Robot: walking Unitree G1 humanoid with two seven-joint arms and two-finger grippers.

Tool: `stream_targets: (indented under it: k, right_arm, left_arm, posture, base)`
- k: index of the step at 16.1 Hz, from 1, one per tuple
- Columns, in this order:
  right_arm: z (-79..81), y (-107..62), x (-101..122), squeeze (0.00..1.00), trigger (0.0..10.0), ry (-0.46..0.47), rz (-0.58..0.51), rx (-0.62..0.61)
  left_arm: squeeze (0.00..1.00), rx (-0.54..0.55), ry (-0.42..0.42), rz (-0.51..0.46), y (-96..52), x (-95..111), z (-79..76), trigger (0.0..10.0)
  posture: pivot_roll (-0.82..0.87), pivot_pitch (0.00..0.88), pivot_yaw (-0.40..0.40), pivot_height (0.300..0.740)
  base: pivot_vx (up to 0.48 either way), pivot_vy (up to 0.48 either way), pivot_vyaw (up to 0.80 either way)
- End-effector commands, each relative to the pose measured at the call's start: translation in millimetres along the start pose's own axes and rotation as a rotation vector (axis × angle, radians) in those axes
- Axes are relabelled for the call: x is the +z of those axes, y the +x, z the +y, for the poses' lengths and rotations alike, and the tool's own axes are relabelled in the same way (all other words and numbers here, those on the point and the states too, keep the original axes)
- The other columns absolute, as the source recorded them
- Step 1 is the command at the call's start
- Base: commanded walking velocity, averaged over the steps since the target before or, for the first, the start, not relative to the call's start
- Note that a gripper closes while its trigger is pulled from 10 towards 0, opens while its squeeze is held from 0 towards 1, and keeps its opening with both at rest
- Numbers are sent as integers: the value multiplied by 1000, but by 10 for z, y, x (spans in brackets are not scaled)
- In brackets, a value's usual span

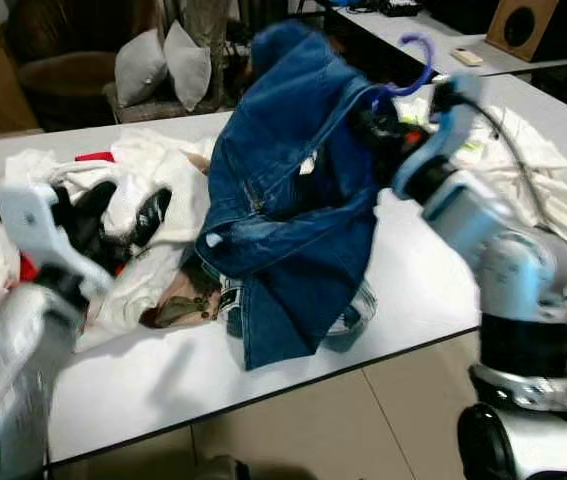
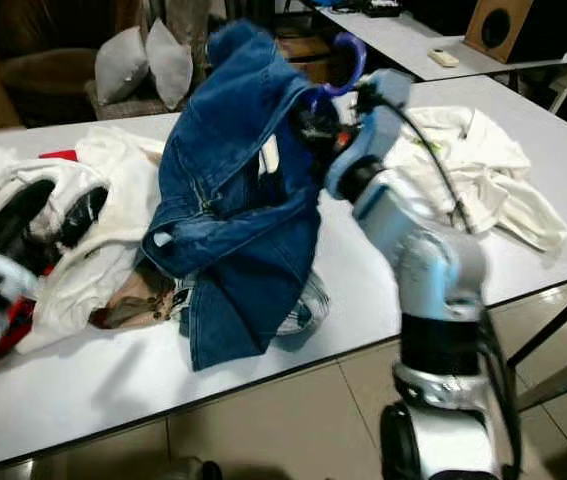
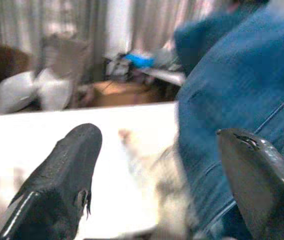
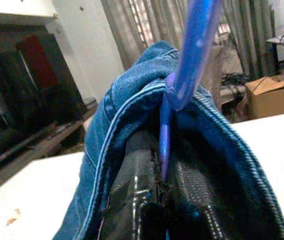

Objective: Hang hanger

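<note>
- The purple plastic hanger (image 4: 194, 55) sits inside the collar of a blue denim jacket (image 1: 293, 190), its hook (image 1: 418, 62) curving up above the fabric.
- My right claw (image 4: 159, 197) is clamped tight on the hanger's neck within the collar, holding the jacket raised over the white bench (image 1: 163, 385); its hem trails on the bench top.
- My left claw (image 3: 157, 175) is spread wide with nothing in it, close beside the denim.
- Crumpled white clothes (image 1: 153, 200) lie heaped on the bench behind.
</note>
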State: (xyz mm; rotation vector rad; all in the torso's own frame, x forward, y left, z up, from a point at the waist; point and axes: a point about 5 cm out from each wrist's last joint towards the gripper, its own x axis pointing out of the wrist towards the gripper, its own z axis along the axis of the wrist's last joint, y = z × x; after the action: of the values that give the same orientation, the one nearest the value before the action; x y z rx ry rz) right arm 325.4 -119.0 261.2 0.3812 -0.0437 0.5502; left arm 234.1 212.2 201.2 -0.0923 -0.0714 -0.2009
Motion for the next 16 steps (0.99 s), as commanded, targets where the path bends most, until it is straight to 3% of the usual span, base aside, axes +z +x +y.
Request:
stream_targets:
  k: [1, 5, 8, 13, 15, 16]
  right_arm:
    - [121, -42, 94, 0, 10000, -32, -1, 50]
    - [143, -106, 79, 0, 10000, -66, 61, 84]
    - [143, -132, 96, 0, 10000, -53, 68, 99]
    - [215, -193, 140, 0, 10000, -69, 104, 207]
    - [246, -215, 122, 0, 10000, -73, 127, 243]
    - [286, -252, 81, 0, 10000, -84, 163, 293]
  left_arm:
    - [0, 12, 55, 35, -43, -33, -105, 10000]
    - [0, 29, 59, 71, -107, -114, -236, 10000]
    - [0, 37, 97, 78, -104, -98, -255, 10000]
    - [0, 82, 163, 84, -141, -52, -170, 10000]
    - [0, 130, 131, 78, -161, -49, -111, 10000]
    - [0, 171, 158, 93, -198, -49, -47, 10000]
  posture:
    - [-16, 0, 12, 740]
    - [-17, 0, 6, 740]
    - [-18, 0, 5, 740]
    - [-10, 0, 5, 740]
    - [-7, 0, 2, 740]
    - [-4, 0, -1, 740]
  base:
    - [0, -480, 0]
    - [0, -480, 0]
    - [0, -480, 800]
    - [0, -480, 800]
    - [0, 0, 800]
    - [0, 0, 800]
